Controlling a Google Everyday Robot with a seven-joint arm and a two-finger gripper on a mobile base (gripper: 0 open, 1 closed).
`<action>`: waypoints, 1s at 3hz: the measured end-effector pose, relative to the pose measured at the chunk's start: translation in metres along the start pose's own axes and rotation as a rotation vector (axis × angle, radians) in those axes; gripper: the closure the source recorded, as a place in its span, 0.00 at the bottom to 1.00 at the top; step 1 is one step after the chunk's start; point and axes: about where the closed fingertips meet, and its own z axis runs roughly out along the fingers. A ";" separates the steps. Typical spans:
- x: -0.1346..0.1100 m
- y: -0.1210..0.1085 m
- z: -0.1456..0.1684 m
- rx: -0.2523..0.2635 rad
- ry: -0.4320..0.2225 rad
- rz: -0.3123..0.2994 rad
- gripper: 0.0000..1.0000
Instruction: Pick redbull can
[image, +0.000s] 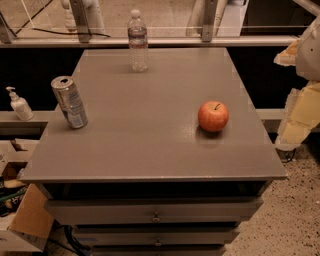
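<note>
Can (70, 102) stands near the left edge of the grey table (150, 155), well apart from the rest. Silver-blue label, writing unreadable. Long axis near vertical, top leaning up-left in view. Water bottle (138, 40) at the back edge, label unreadable. Apple (213, 116) on the right half. Bare top between them. Gripper (300, 115) past the table's right edge; cannot tell its state.

grey drawer cab. (100, 212) | speckled floor (295, 225) | poss. window ledge (165, 41) behind

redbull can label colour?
Blue and silver: redbull can, camera view. The gripper sits at right edge.
</note>
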 end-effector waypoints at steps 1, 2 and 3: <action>0.000 0.000 0.000 0.000 0.000 0.000 0.00; -0.013 0.002 0.009 0.002 -0.058 0.003 0.00; -0.047 0.003 0.026 -0.001 -0.160 0.009 0.00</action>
